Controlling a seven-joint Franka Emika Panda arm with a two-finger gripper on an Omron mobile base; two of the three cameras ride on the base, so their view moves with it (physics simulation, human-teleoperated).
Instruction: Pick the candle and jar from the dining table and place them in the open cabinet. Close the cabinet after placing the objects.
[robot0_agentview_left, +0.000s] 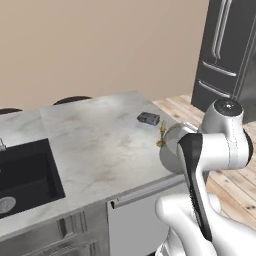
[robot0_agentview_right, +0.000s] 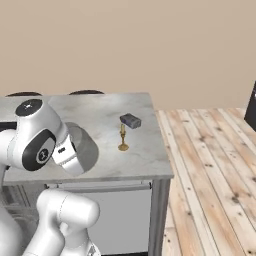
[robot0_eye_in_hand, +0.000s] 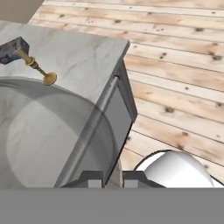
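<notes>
The jar, a squat grey frosted cylinder, is at the near right edge of the dining table, right against my hand. Looking along the hand, the jar looms large at lower left, and my gripper is shut on its wall. From the left, my arm partly hides the jar. The slim brass candle stands upright on the marble just beyond the jar, apart from it. It also appears as the candle and, near the top left of the hand view, the candle.
A small dark grey box lies just behind the candle. A black sink is set into the table's left part. Two dark chair backs show at the far side. Wood floor lies to the right, with a dark fridge beyond.
</notes>
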